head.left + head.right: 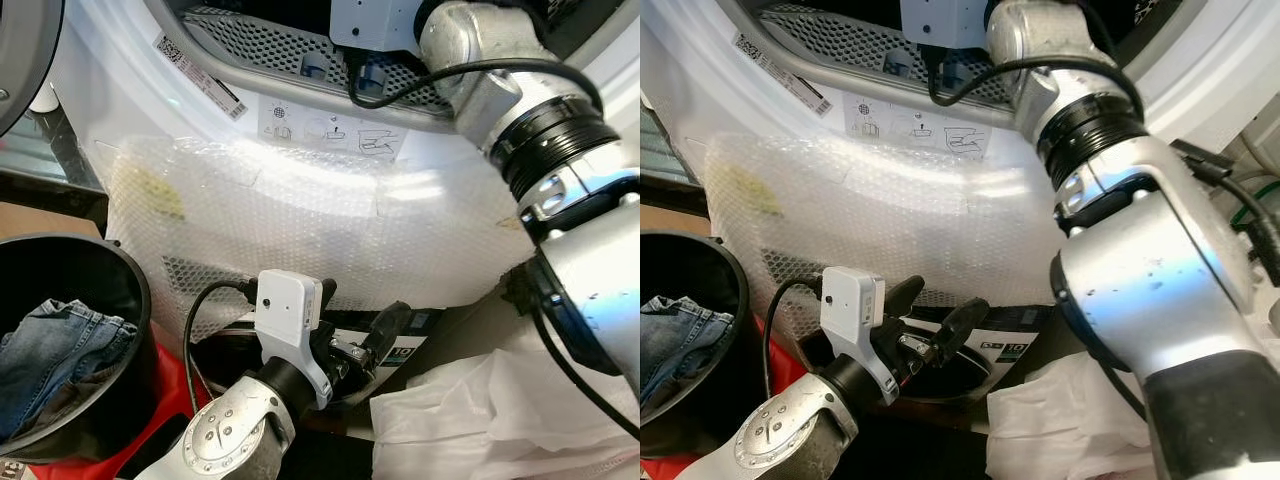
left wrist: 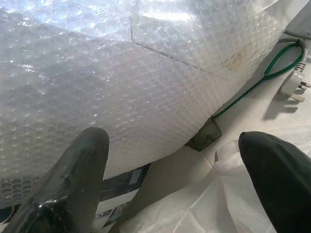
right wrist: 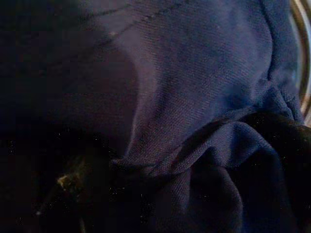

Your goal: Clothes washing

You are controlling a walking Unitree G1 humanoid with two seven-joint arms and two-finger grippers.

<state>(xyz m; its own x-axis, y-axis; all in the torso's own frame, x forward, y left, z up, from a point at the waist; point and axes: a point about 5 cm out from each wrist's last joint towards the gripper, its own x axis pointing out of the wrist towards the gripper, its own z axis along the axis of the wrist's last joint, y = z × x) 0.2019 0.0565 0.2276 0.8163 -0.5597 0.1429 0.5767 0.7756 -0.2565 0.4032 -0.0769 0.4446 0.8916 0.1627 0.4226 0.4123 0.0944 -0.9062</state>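
The right arm [image 1: 1110,190] is being extended up through the washing machine opening [image 1: 300,45]; the right gripper itself is being hidden inside the drum, so its finger state cannot be told. In the right wrist view a dark blue garment [image 3: 194,97] is being seen pressed close to the camera, folded and creased, with a sliver of metal drum wall [image 3: 303,63] at one edge. Whether the cloth is being held cannot be told. The left gripper [image 1: 365,335] is being held low in front of the machine, below the bubble wrap [image 1: 320,220] covering the front panel, with its two black fingers [image 2: 73,174] spread apart and nothing between them. A black basket [image 1: 110,300] is being noted on the robot's left, with a pair of blue jeans [image 1: 60,350] lying crumpled inside. White plastic sheeting [image 1: 470,420] is lying on the floor to the right. Handling judgement: the jeans are being judged as soft but fairly heavy and thick, unlikely to slip; a raised fold or the waistband near the top of the pile is being judged the best place to pinch. The blue garment is being judged lighter and limp, likely to drape and to snag on the door rim.
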